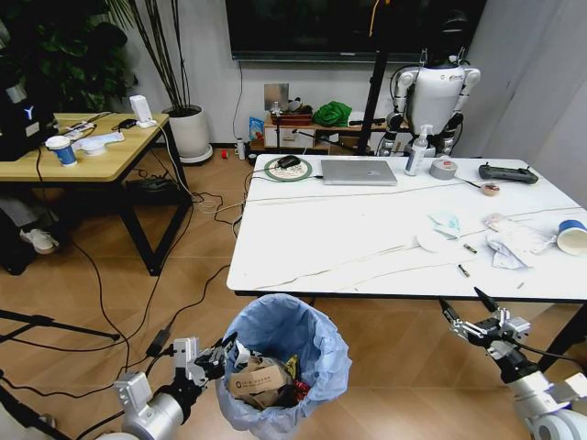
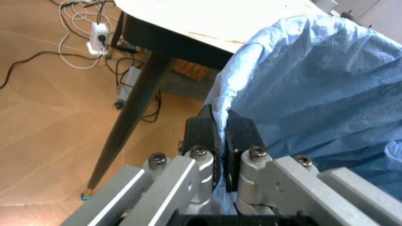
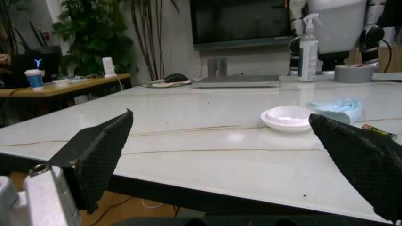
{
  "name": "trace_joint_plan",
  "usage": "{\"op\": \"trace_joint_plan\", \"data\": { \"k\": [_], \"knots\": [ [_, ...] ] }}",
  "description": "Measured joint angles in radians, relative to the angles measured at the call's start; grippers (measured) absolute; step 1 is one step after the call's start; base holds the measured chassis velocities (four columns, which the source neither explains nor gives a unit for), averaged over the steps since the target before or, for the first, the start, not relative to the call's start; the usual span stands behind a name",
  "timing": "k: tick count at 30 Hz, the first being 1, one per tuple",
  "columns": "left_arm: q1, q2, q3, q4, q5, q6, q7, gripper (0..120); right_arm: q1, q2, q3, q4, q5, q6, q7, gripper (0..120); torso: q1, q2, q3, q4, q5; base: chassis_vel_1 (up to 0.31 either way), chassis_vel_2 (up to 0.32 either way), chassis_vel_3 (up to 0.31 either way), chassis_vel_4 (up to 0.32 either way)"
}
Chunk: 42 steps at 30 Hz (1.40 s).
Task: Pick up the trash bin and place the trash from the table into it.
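Observation:
The trash bin (image 1: 284, 362) is held up off the floor in front of the table (image 1: 367, 257), lined with a crinkled light-blue bag (image 2: 314, 89). A brown paper bag and wrappers lie inside it. My left gripper (image 1: 223, 354) is shut on the bag-covered rim at the bin's left side, and the left wrist view shows both fingers (image 2: 202, 129) pinching the blue plastic. My right gripper (image 1: 468, 314) hangs open just below the table's front edge, its fingers (image 3: 100, 148) spread wide. Trash on the table includes crumpled white papers (image 1: 514, 244), a light-blue wad (image 1: 447, 220), a white dish (image 3: 287, 117) and small scraps (image 1: 464, 269).
A laptop (image 1: 358, 171), spray bottle (image 1: 418, 151), grey tape roll (image 1: 444, 169) and black controller (image 1: 507, 172) sit at the table's far side, and a blue-rimmed cup (image 1: 572, 236) sits at its right edge. A wooden desk (image 1: 83, 151) stands left. Cables (image 1: 183, 275) cross the floor.

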Motion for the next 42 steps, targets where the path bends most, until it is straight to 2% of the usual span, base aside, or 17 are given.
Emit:
{"op": "trace_joint_plan", "data": {
  "k": [24, 34, 37, 39, 42],
  "knots": [
    [-0.021, 0.001, 0.011, 0.017, -0.005, 0.003, -0.003, 0, 0.014, -0.007, -0.001, -0.014, 0.043, -0.007, 0.0, 100, 0.0, 0.0, 0.0, -0.0002, -0.0002, -0.057, -0.064, 0.061, 0.062],
    [-0.022, 0.002, 0.011, 0.017, -0.007, 0.003, -0.004, 0, 0.019, -0.009, -0.001, -0.019, 0.052, -0.007, -0.001, 100, 0.0, 0.0, 0.0, -0.0002, 0.0003, -0.135, -0.117, 0.132, 0.125],
    [-0.024, 0.001, 0.012, 0.018, -0.007, 0.003, -0.004, 0, 0.021, -0.011, -0.001, -0.019, 0.053, -0.008, -0.001, 100, 0.0, 0.0, 0.0, -0.0001, -0.0006, -0.175, -0.157, 0.15, 0.152],
    [-0.025, 0.001, 0.012, 0.019, -0.007, 0.003, -0.004, 0, 0.023, -0.013, -0.001, -0.02, 0.053, -0.008, -0.001, 100, 0.0, 0.0, 0.0, -0.0001, 0.0004, -0.166, -0.146, 0.162, 0.168],
    [-0.026, 0.001, 0.013, 0.02, -0.007, 0.003, -0.004, 0, 0.024, -0.014, -0.001, -0.02, 0.053, -0.007, -0.002, 100, 0.0, 0.0, 0.0, 0.0001, -0.0008, -0.15, -0.182, 0.164, 0.182]
  ]
}}
